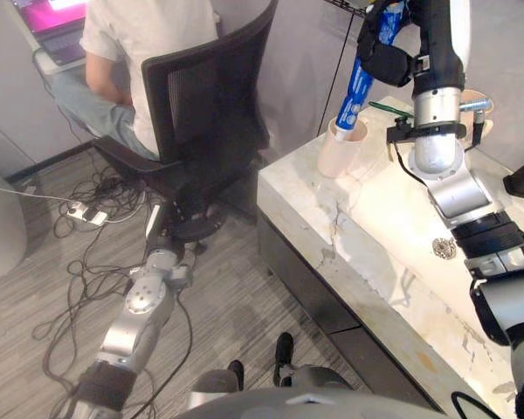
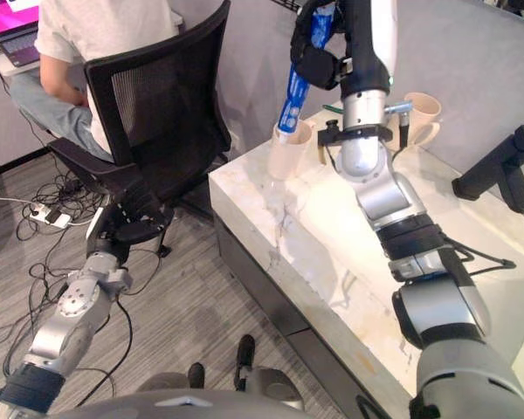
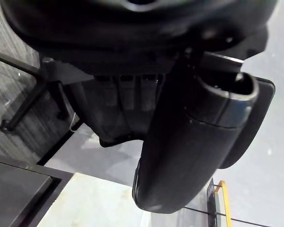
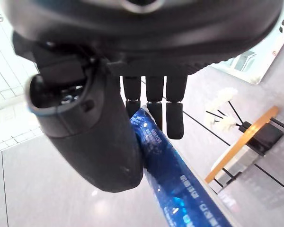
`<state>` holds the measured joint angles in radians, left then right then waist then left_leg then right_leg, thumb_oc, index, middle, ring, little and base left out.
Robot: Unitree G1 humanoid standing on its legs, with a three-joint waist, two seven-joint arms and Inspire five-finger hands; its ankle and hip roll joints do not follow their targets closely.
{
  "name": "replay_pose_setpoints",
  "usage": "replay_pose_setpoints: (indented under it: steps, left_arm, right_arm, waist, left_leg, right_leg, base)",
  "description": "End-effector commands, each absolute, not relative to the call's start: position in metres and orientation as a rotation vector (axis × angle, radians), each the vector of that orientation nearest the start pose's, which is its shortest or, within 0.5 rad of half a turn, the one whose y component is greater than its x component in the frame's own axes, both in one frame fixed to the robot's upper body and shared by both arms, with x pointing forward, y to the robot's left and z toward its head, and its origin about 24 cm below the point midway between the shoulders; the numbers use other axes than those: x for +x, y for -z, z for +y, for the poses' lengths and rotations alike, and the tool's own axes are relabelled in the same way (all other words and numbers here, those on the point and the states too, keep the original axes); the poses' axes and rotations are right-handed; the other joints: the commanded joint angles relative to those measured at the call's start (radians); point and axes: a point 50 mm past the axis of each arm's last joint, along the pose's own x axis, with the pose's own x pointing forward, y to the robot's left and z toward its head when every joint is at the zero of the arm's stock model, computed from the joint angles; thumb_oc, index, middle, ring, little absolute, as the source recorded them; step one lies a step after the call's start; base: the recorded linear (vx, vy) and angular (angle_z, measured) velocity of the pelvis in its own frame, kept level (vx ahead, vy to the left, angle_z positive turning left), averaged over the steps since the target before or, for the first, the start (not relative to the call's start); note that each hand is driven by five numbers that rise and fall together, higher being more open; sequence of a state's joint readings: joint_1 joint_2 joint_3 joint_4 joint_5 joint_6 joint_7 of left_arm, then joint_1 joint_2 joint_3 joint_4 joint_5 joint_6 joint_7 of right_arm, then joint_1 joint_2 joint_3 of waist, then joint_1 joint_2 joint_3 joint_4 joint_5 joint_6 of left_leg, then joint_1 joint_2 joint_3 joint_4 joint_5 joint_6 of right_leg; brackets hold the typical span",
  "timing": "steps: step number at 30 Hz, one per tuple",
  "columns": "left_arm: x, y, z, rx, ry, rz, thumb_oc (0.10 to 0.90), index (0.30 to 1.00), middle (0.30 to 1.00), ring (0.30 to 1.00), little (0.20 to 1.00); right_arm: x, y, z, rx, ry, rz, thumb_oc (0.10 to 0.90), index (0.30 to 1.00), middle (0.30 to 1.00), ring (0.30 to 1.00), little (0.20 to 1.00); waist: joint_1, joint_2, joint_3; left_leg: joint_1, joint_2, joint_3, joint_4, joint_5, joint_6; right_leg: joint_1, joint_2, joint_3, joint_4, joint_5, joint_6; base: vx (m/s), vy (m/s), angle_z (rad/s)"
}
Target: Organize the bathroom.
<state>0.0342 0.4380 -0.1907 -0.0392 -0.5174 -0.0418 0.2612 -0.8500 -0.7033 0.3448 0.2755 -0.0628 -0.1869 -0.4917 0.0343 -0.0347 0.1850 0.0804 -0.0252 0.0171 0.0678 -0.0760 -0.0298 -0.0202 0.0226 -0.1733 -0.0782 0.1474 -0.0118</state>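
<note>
My right hand is raised over the back of the marble counter, shut on a blue toothpaste tube. The tube hangs tilted, its white lower end dipping into the mouth of a cream cup at the counter's far left corner. In the right wrist view the thumb and fingers pinch the tube. My left hand hangs low beside the office chair's base, its fingers relaxed and holding nothing.
A second cream mug stands behind my right forearm, with a thin green stick beside it. A black faucet sits at the right, and a drain lies in the counter. A person sits in the black office chair; cables and a power strip lie on the floor.
</note>
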Motion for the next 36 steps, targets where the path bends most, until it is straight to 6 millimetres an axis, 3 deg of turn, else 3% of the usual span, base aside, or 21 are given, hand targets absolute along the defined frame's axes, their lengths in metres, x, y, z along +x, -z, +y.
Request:
replay_pose_setpoints:
  steps: [1,7,20,36]
  left_arm:
    - [0.250,-0.083,0.199,-0.050,-0.048,-0.150,0.800,0.900,0.900,0.900,0.900]
    - [0.250,-0.080,0.200,-0.039,-0.051,-0.137,0.800,0.900,0.900,0.900,0.900]
    - [0.243,-0.071,0.204,-0.019,-0.048,-0.110,0.800,0.900,0.900,0.900,0.900]
    - [0.238,-0.067,0.208,-0.012,-0.046,-0.092,0.800,0.900,0.900,0.900,0.900]
  right_arm:
    - [0.317,-0.360,-0.183,-0.561,0.359,-1.198,0.400,0.300,0.300,0.300,0.300]
    - [0.319,-0.363,-0.185,-0.558,0.373,-1.192,0.400,0.300,0.300,0.300,0.300]
    - [0.339,-0.337,-0.190,-0.603,0.419,-1.132,0.400,0.300,0.300,0.300,0.300]
    - [0.342,-0.308,-0.197,-0.578,0.430,-1.076,0.400,0.300,0.300,0.300,0.300]
  waist:
    - [0.007,-0.038,-0.098]
    - [0.017,-0.044,-0.098]
    - [0.052,-0.033,-0.081]
    - [0.040,-0.017,-0.057]
  left_leg:
    - [-0.053,-0.057,0.084,0.157,-0.052,-0.006]
    - [-0.060,-0.056,0.089,0.170,-0.052,-0.008]
    - [-0.082,-0.054,0.086,0.178,-0.054,-0.011]
    - [-0.115,-0.041,0.085,0.237,-0.059,-0.005]
  right_leg:
    - [0.086,0.030,0.048,0.103,-0.208,0.049]
    - [0.093,0.028,0.046,0.100,-0.210,0.047]
    - [0.103,0.017,0.023,0.099,-0.217,0.044]
    - [0.103,0.019,0.049,0.144,-0.242,0.034]
  base:
    - [0.00,0.006,-0.04]
    - [0.02,-0.017,-0.03]
    - [0.03,-0.016,0.01]
    - [0.03,-0.022,0.02]
